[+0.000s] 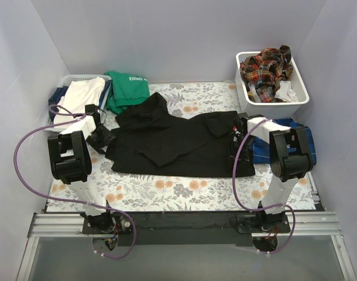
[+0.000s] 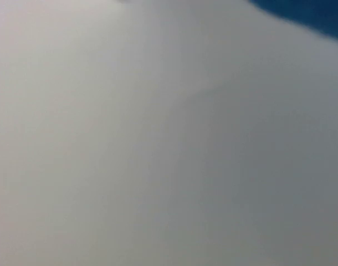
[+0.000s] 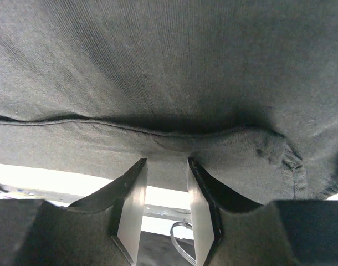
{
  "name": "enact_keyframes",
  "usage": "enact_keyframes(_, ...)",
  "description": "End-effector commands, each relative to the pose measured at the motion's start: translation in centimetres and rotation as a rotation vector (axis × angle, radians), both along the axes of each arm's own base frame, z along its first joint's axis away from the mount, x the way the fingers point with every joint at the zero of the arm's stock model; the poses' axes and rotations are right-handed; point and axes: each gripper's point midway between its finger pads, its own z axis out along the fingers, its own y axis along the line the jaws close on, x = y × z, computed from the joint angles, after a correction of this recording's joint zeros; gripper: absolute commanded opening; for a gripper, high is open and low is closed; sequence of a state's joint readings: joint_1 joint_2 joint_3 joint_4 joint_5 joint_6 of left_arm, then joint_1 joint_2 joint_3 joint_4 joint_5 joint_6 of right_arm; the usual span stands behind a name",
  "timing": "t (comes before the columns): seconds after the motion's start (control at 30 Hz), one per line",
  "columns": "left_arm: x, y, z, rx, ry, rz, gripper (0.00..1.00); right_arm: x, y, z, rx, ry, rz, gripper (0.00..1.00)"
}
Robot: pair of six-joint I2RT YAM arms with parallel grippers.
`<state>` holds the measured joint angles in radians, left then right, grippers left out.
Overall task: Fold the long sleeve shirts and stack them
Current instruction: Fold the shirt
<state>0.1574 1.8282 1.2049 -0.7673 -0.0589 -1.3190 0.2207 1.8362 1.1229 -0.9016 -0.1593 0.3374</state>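
Centrally on the tabletop lies the black shirt, its right part under the open fingers of the right hand, while the left hand sits at its left edge, grip state indeterminate because that wrist view is blurred.

Top view overhead; right wrist pressed against black shirt; left wrist blurred, unreadable.
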Motion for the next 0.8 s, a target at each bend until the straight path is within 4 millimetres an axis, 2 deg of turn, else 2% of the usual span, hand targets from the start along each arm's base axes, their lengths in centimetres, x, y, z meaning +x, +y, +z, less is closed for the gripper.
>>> enact_keyframes(0.0, -0.5, 3.0, 1.9, 0.109, -0.029, 0.039, 0.53, -0.1, -3.6, -0.8, -0.172, -0.036, 0.059, 0.44)
enact_keyframes(0.07, -0.4, 3.2, 2.9, 0.122, -0.041, 0.042, 0.52, 0.6, -3.8, 0.1, -0.188, -0.068, 0.064, 0.44)
enact_keyframes(0.17, -0.5, 3.8, 5.1, 0.154, -0.07, 0.055, 0.51, 2.8, -3.6, 2.5, -0.187, -0.158, 0.048, 0.44)
enact_keyframes(0.23, -0.8, 4.4, 7.0, 0.196, -0.097, 0.071, 0.51, 4.9, -3.3, 5.1, -0.18, -0.257, 0.031, 0.45)
enact_keyframes(0.3, -1.0, 4.8, 8.3, 0.211, -0.122, 0.086, 0.51, 6.1, -3.2, 7.3, -0.173, -0.325, 0.012, 0.47)
enact_keyframes(0.43, -0.6, 3.8, 11.3, 0.17, -0.235, 0.068, 0.54, 9.8, -2.0, 12.0, -0.124, -0.487, -0.005, 0.52)
enact_keyframes(0.57, 0.4, 0.9, 12.0, 0.025, -0.309, -0.032, 0.55, 13.3, -0.5, 13.1, -0.064, -0.549, 0.019, 0.56)
enact_keyframes(0.6, 0.6, 0.1, 11.9, -0.012, -0.321, -0.059, 0.55, 14.3, -0.2, 11.9, -0.064, -0.524, 0.032, 0.57)
enact_keyframes(0.63, 0.5, -0.5, 11.8, -0.039, -0.32, -0.085, 0.55, 14.8, 1.0, 11.6, -0.003, -0.512, 0.066, 0.57)
enact_keyframes(0.67, 0.3, -0.8, 11.4, -0.059, -0.312, -0.096, 0.55, 16.4, 1.7, 12.6, 0.026, -0.547, 0.085, 0.57)
enact_keyframes(0.7, 0.4, -1.7, 11.4, -0.103, -0.327, -0.121, 0.55, 17.1, 2.4, 11.0, 0.039, -0.512, 0.109, 0.57)
enact_keyframes(0.77, 0.3, -2.4, 11.4, -0.127, -0.333, -0.148, 0.55, 18.4, 3.5, 10.9, 0.058, -0.535, 0.174, 0.57)
